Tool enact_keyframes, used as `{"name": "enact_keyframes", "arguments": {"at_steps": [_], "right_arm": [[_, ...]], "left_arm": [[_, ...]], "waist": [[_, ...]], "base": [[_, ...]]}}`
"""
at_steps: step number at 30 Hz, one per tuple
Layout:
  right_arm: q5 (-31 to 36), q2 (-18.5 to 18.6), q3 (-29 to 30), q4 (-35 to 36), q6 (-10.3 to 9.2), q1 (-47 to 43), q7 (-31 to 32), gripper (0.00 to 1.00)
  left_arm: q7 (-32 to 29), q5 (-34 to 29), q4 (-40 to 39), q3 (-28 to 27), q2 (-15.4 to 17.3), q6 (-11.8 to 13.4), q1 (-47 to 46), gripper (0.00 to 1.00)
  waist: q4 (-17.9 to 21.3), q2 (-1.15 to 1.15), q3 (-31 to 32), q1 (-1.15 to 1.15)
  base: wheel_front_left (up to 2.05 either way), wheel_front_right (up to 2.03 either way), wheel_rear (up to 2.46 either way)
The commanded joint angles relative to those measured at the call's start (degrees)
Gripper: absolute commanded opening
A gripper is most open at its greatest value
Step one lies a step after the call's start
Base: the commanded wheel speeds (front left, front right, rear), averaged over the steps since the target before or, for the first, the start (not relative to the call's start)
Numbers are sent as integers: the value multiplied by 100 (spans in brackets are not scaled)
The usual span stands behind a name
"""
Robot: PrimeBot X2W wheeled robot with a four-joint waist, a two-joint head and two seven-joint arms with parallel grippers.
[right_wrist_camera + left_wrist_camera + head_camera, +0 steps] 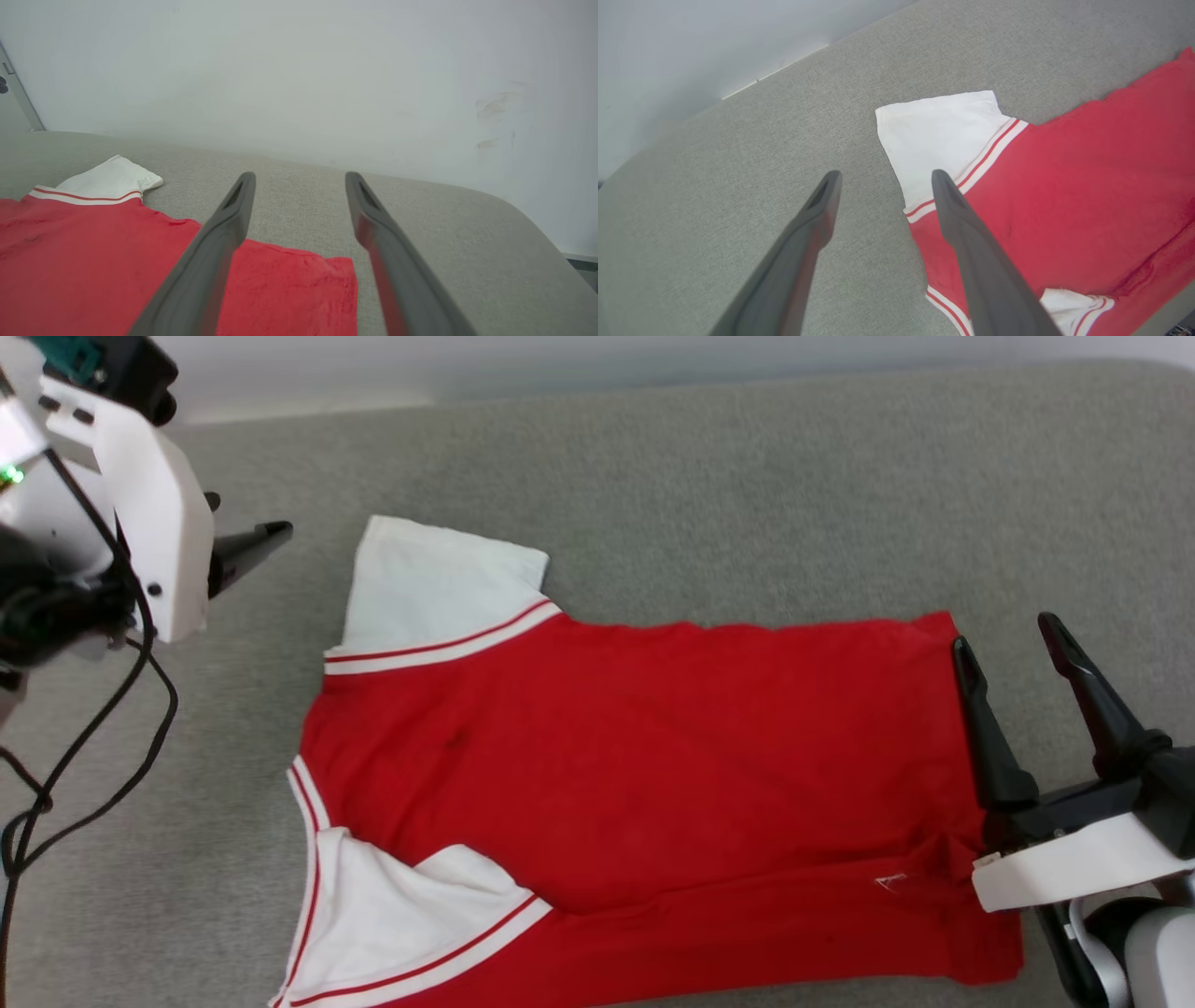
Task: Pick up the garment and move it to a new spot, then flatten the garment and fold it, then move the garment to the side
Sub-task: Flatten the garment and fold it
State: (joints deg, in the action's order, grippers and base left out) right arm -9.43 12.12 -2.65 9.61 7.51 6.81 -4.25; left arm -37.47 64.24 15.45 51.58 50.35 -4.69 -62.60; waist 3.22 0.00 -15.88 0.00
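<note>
The garment (635, 747) lies partly folded on the grey padded surface (747, 485), collar end to the left and hem to the right. A plain red face is up, and no numerals show. One white sleeve (439, 588) points to the far side, the other (401, 915) lies at the near edge. My left gripper (247, 515) hovers open beyond the far sleeve's left side, holding nothing; the left wrist view has the garment (1064, 186) just right of the gripper (886, 175). My right gripper (1005, 633) stands open at the hem's far corner, above the garment (93, 242) and empty (300, 176).
A pale wall (299, 70) runs along the back of the surface. The surface's rounded edge (537, 219) falls away to the right. Black cables (93, 737) hang from my left arm over the surface's left part.
</note>
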Motion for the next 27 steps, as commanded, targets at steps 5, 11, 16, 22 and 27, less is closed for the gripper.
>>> {"name": "enact_keyframes", "arguments": {"at_steps": [5,11,16,22,27], "right_arm": [[76,-212,-139,136,-4,113,-16,100],[66,-267,-278,103,-4,378,-91,100],[86,-254,-368,72,-4,554,-187,100],[121,-223,-420,-16,-4,694,-258,100],[113,-142,-376,-145,-4,756,-315,100]], "left_arm": [[-811,148,332,37,-62,-34,-591,100],[-1316,108,733,67,-148,65,-1055,100],[-1502,87,976,77,-196,102,-1262,100],[-1574,-79,1272,245,-219,54,-1249,100],[-1664,15,1432,387,-328,-39,-991,0]], "waist": [[453,0,-780,0],[714,0,-1286,0],[849,0,-1626,0],[900,0,-1831,0],[884,0,-1818,0]], "base": [[0,0,0],[0,0,0],[0,0,0],[0,0,0],[0,0,0]]}}
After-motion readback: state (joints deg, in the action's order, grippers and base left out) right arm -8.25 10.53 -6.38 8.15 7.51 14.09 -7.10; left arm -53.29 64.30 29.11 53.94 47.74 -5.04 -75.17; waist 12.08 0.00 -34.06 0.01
